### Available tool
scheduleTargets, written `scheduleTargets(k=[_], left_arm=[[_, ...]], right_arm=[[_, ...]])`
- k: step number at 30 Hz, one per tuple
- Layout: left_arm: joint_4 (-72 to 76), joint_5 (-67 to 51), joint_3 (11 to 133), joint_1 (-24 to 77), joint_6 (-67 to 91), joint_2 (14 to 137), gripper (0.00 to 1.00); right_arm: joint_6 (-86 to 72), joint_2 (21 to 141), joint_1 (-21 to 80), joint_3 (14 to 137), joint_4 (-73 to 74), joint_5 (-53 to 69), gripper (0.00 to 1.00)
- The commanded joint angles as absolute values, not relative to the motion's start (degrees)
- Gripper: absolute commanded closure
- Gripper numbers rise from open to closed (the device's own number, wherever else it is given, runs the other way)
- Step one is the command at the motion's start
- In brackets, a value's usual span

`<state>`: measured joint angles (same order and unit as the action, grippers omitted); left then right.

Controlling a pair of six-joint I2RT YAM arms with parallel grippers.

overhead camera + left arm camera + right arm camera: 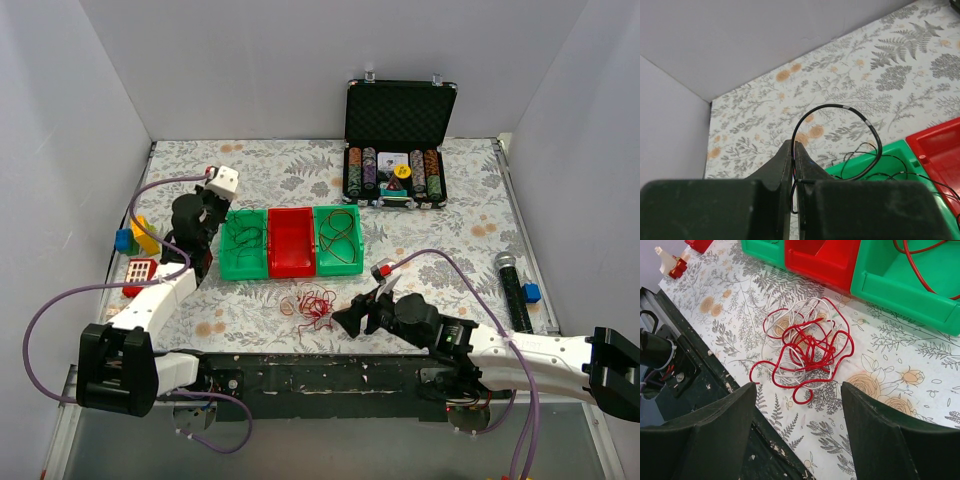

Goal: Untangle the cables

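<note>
A tangle of red and white cables (312,305) lies on the table in front of the bins; it also shows in the right wrist view (805,347). My right gripper (345,318) is open, just right of the tangle and above the table, its jaws wide apart (799,405). My left gripper (205,215) is shut on a thin black cable (840,110) that loops up from its jaws (794,150) over the left green bin (243,245). More black cable lies in that bin. A red cable (340,235) lies in the right green bin.
A red bin (291,242) stands between the two green ones. An open chip case (397,150) is at the back right. A microphone (512,285) lies at the right. Coloured toy blocks (135,240) sit at the left edge. A black rail (330,372) runs along the front.
</note>
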<state>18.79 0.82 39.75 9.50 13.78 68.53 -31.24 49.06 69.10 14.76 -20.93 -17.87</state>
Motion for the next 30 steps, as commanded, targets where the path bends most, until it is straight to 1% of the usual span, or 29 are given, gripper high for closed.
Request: scheduleTargets(k=[1, 4, 9, 10, 13, 20, 21, 22, 25, 26, 29, 30], left_arm=[[29.26, 5.53, 36.65, 8.53, 8.96, 68.38, 1.00], [27.26, 3.09, 38.49, 5.28, 12.30, 68.29, 1.00], [24.97, 0.10, 38.41, 4.75, 12.92, 67.50, 1.00], [23.92, -3.65, 38.06, 4.83, 12.66, 67.41, 1.00], [19.09, -9.39, 37.27, 5.10, 12.13, 66.88, 1.00], [17.23, -9.58, 35.24, 10.01, 10.37, 70.74, 1.00], [17.23, -9.32, 35.33, 10.54, 10.28, 71.97, 0.97], [16.97, -8.79, 35.77, 10.89, 10.37, 73.29, 0.90], [12.85, -7.30, 39.97, 11.08, 12.21, 77.95, 0.44], [11.18, -6.51, 41.56, 11.16, 13.26, 79.00, 0.33], [9.84, -7.72, 43.59, 10.64, 13.36, 77.36, 0.15], [9.67, -9.30, 43.68, 10.55, 13.19, 76.04, 0.07]], right_arm=[[-31.29, 48.25, 69.43, 15.73, -21.36, -19.07, 0.24], [-31.03, 48.08, 69.35, 15.82, -20.83, -19.07, 0.24], [-31.20, 48.43, 69.43, 15.91, -21.09, -19.42, 0.24], [-31.29, 48.60, 69.35, 15.91, -21.18, -19.51, 0.24], [-31.73, 48.95, 69.35, 15.82, -21.18, -19.51, 0.24], [-31.73, 48.96, 69.35, 16.17, -21.18, -19.69, 0.24], [-31.47, 49.13, 69.43, 16.43, -21.18, -19.77, 0.23], [-31.38, 49.30, 69.43, 16.70, -21.09, -19.78, 0.23], [-31.20, 49.92, 69.35, 17.49, -20.57, -19.95, 0.20], [-31.11, 50.27, 69.35, 17.84, -20.22, -19.95, 0.18], [-30.76, 51.67, 69.35, 18.54, -19.78, -20.21, 0.14], [-30.50, 52.55, 69.35, 18.89, -19.60, -20.13, 0.14]])
